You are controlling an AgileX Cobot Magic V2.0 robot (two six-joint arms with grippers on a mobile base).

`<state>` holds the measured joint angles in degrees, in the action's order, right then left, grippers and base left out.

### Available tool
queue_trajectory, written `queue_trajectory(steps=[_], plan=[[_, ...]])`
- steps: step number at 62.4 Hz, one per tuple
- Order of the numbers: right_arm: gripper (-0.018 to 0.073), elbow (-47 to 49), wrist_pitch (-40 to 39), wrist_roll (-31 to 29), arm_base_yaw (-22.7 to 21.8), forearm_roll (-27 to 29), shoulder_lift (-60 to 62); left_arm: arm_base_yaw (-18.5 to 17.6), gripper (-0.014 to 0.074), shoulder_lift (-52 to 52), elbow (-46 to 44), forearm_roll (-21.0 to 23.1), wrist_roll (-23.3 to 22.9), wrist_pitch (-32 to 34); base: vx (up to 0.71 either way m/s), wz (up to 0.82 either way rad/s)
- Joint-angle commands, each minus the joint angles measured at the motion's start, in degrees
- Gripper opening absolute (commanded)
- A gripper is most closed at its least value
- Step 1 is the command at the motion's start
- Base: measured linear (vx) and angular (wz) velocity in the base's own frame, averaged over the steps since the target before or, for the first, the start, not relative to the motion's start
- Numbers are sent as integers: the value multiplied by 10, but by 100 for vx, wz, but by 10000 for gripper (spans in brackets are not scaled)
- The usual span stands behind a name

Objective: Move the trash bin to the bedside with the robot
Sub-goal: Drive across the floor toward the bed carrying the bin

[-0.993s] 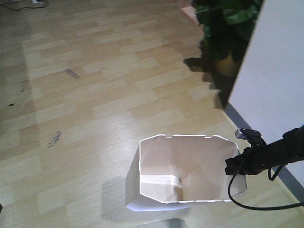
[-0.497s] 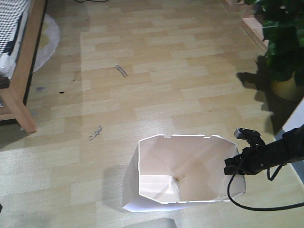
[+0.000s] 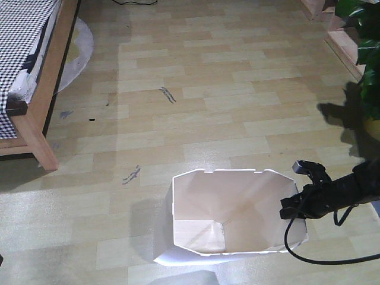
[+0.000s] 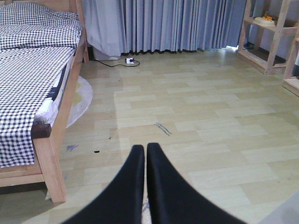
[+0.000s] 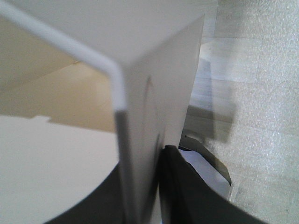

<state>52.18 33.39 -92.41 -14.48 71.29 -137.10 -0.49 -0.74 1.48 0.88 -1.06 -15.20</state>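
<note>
Light plank floor [image 3: 237, 89] with dark scuff marks [image 3: 168, 94]; pale round rug [image 3: 80, 53] at left, leafy plant [image 3: 369, 35] at right. Grey-blue curtains [image 4: 177, 23] behind, white power strip [image 4: 129, 60] below them, wooden shelving [image 4: 267, 39] alongside.

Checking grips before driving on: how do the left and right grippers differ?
The left gripper has its fingers pressed together on nothing; the right gripper is shut on the trash bin wall. The left hangs over the floor beside the bed; the right sits at the bin's rim. Both have black fingers.
</note>
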Motion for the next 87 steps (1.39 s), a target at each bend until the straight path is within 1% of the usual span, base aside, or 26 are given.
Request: queue_trajectory(steps=[1, 47, 87], plan=[[-5, 5, 125, -3, -2, 23, 41, -3, -6, -8, 11, 2, -3, 40, 17, 2], [-5, 5, 125, -3, -2, 23, 41, -3, -6, -8, 11, 2, -3, 40, 20, 1], [-5, 5, 127, -3, -2, 23, 41, -3, -6, -8, 11, 2, -3, 40, 21, 9]])
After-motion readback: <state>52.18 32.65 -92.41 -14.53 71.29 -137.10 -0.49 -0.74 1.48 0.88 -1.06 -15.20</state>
